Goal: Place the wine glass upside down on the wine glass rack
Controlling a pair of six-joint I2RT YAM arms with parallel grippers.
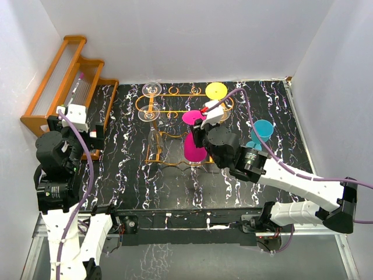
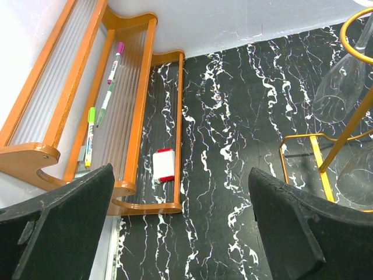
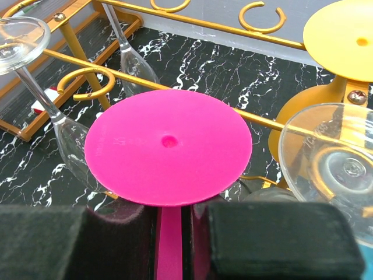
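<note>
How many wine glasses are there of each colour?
Clear glasses: 3
Pink glass: 1
Yellow glass: 1
Teal glass: 1
Total: 6

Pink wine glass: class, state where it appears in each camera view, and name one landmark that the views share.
Top view: the pink wine glass is upside down near the centre.
Left wrist: not in it.
Right wrist: its round foot fills the middle, with the stem in the right pincer.
Shared landmark: the gold wire rack, seen in all three.
</note>
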